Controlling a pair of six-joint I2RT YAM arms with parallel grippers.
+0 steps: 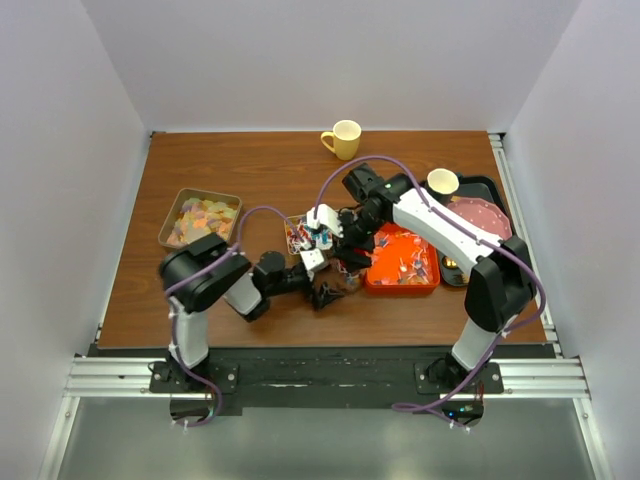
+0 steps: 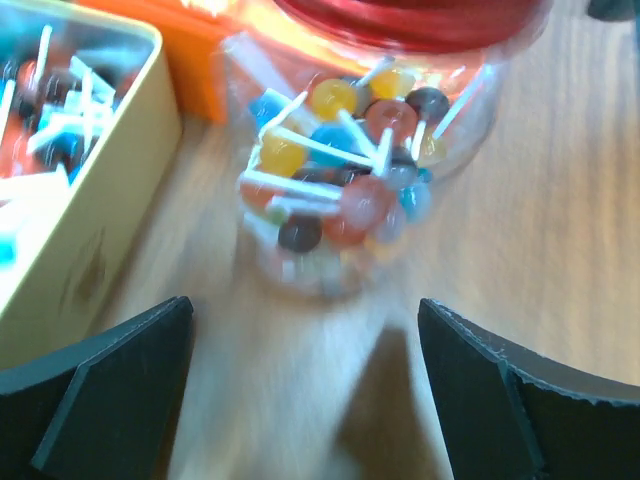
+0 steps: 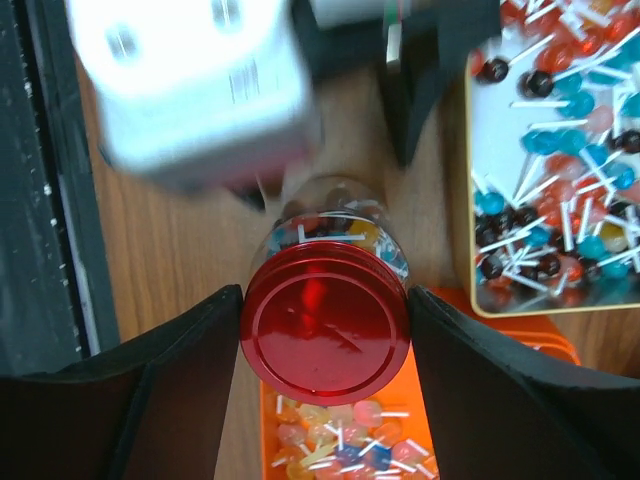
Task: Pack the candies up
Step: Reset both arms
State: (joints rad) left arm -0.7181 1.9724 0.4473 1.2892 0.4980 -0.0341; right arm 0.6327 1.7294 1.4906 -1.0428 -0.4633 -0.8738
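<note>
A clear jar (image 2: pixel 340 170) full of lollipop candies stands on the table, capped by a red lid (image 3: pixel 325 335). My right gripper (image 3: pixel 325 300) is over it, opening, with the lid between its fingers. My left gripper (image 2: pixel 305 310) is open and low, just short of the jar, with nothing between its fingers. More candies lie in a cream tin (image 3: pixel 560 180), an orange tray (image 1: pixel 405 262) and a far-left tin (image 1: pixel 200 215). In the top view both grippers meet near the table's middle, left gripper (image 1: pixel 328 293) and right gripper (image 1: pixel 350 258).
A yellow mug (image 1: pixel 343 139) stands at the back. A black tray (image 1: pixel 495 190) at the right holds a pink plate (image 1: pixel 482 215) and a small cup (image 1: pixel 442 181). The cream tin (image 2: pixel 90 230) sits close to the jar's left, the orange tray (image 3: pixel 440 420) to its right.
</note>
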